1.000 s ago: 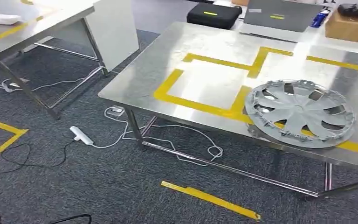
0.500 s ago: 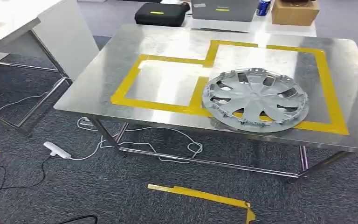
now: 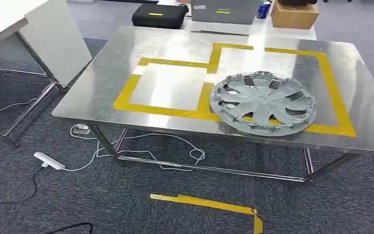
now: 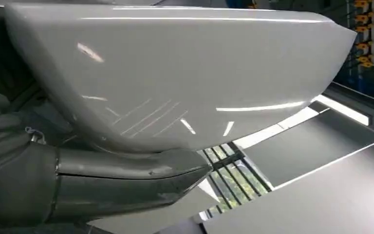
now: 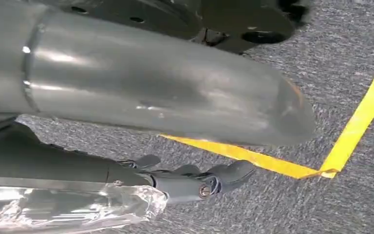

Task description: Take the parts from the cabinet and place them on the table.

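A glossy white curved part (image 4: 175, 73) rests in my left hand (image 4: 78, 185), gripped from below by the thick grey thumb. A silver hubcap (image 3: 263, 103) lies on the steel table (image 3: 102, 92), over the yellow tape between the two marked squares. My right hand (image 5: 175, 146) hangs over the grey carpet, its thumb and dark fingers (image 5: 199, 183) apart with only floor between them. Crinkled clear plastic (image 5: 68, 207) lies beside those fingers.
A black case (image 3: 159, 15), a grey box (image 3: 224, 10), a blue can (image 3: 263, 9) and a cardboard box (image 3: 294, 14) sit beyond the table's far edge. A second table (image 3: 9, 24) stands at left. Cables and a power strip (image 3: 48, 161) lie on the carpet, with yellow tape (image 3: 204, 204).
The camera has turned, so the whole picture slid left and the table now sits squarely ahead. The hubcap has kept its place on the table.
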